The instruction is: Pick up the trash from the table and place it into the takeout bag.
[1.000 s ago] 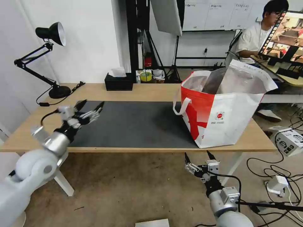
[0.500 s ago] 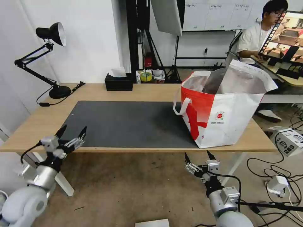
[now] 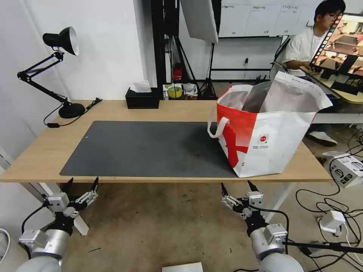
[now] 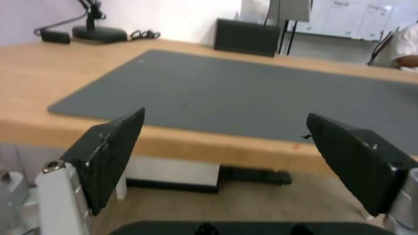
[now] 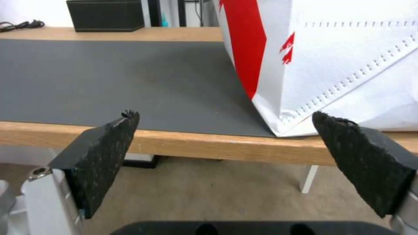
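While the large boxy red-and-white takeout bag (image 3: 264, 130) stands open at the robot's right end of the long light-wood table (image 3: 45, 151), its silver foil lining and white loop handle showing, no trash can be seen on the tabletop. The big dark grey rectangular mat (image 3: 151, 149) lies bare, with the bag's base resting on its right edge. I judge from this that the trash is already inside the bag, though the bag's contents are hidden from the head view.

What has just changed is the left arm. A second ago the left gripper (image 3: 80, 186) was up over the left edge of the mat; half a second ago it was at the table's front edge; now it hangs at about tabletop height, in front of the table, fingers spread wide and empty. That retreat reads as an arm going back to rest, which fits a task at or near its end.

The right gripper (image 3: 237, 187) has not moved across these pictures. It sits parked in front of the front edge, just short of the bag's near corner, also spread wide with nothing between its pads.

Both sets of jaws point level towards the table's edge. The bag is above and beyond the right gripper, well apart from the left.

At the back stand a black tissue box (image 3: 142, 99) and a black desk lamp (image 3: 56, 68).
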Available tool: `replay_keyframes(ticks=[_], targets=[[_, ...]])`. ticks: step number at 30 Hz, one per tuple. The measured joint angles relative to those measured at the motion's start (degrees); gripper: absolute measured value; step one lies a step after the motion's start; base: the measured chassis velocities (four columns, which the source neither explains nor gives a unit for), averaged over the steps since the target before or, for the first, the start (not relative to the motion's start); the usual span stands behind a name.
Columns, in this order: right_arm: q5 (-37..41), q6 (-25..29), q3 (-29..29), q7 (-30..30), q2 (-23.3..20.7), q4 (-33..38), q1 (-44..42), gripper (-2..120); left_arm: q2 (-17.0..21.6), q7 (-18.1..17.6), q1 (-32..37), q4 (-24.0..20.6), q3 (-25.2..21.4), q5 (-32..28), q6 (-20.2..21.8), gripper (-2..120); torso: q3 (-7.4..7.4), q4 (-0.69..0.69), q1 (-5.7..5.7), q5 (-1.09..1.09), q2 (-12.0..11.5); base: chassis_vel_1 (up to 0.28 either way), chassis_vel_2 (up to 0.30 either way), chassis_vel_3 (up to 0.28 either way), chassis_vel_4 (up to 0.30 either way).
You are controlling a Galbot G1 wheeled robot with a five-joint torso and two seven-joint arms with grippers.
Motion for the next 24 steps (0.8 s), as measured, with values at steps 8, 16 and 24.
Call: replay_keyframes(ticks=[8, 16, 24], targets=[[0.0, 0.0, 0.0, 0.0, 0.0, 0.0, 0.0, 100, -0.8, 0.0, -1.1, 0.9, 1.8, 0.0, 0.1, 100, 0.00, 0.00, 0.00, 0.00, 0.0, 0.000, 0.000, 0.000, 0.000], [0.0, 0.0, 0.0, 0.0, 0.0, 0.0, 0.0, 100, -0.6, 0.0, -2.3, 1.5, 2.5, 0.1, 0.3, 100, 0.00, 0.00, 0.00, 0.00, 0.0, 0.000, 0.000, 0.000, 0.000], [0.0, 0.0, 0.0, 0.0, 0.0, 0.0, 0.0, 100, -0.5, -0.1, -2.3, 1.5, 2.5, 0.1, 0.4, 100, 0.00, 0.00, 0.01, 0.00, 0.0, 0.000, 0.000, 0.000, 0.000]])
